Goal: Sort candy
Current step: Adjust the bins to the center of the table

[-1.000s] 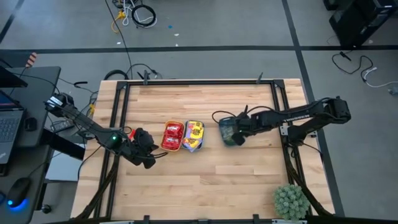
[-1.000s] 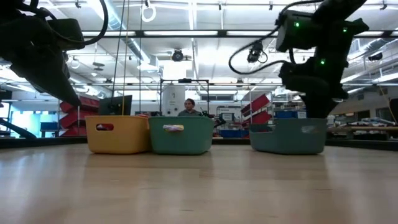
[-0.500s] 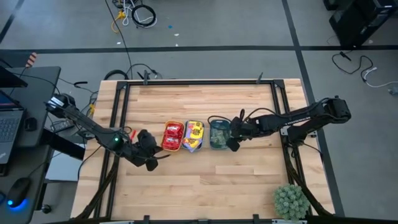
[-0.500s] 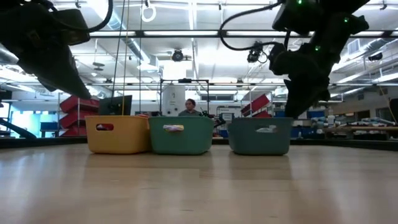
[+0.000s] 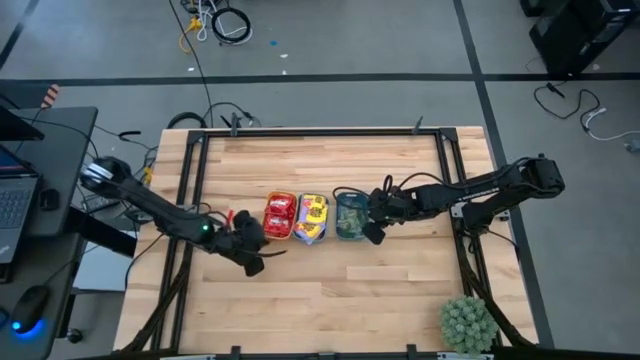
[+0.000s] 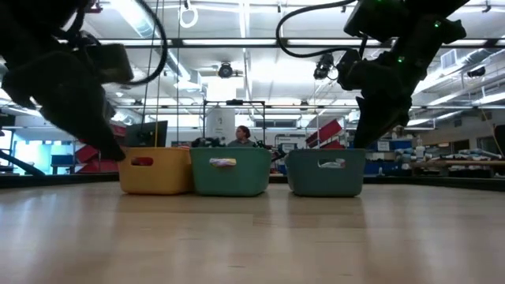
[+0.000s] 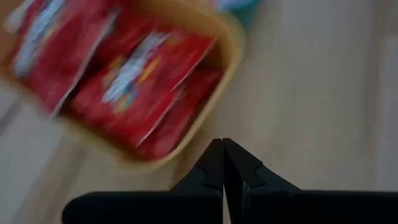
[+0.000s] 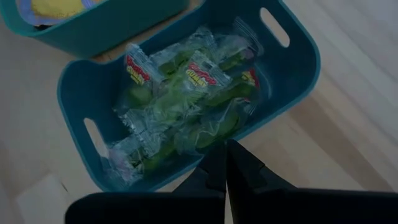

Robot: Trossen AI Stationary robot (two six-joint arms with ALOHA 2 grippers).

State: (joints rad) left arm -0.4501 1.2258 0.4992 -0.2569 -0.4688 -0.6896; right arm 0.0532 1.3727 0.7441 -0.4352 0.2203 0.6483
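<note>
The left gripper [image 5: 250,243] is moving, clenched and empty, just beside the yellow-orange tray [image 5: 278,218], which is holding the red candy [image 7: 134,87]. The right gripper [image 5: 375,220] is pressing, fingers together and carrying nothing, against the near wall of the teal tray [image 8: 292,78] that is holding the green candy [image 8: 186,106].

Wooden table, three trays, a plant

A yellow-orange tray [image 5: 278,218] and two teal trays [image 5: 351,215] stand in a row mid-table [image 5: 330,300]; a spiky green plant [image 5: 468,322] sits at one corner.
</note>
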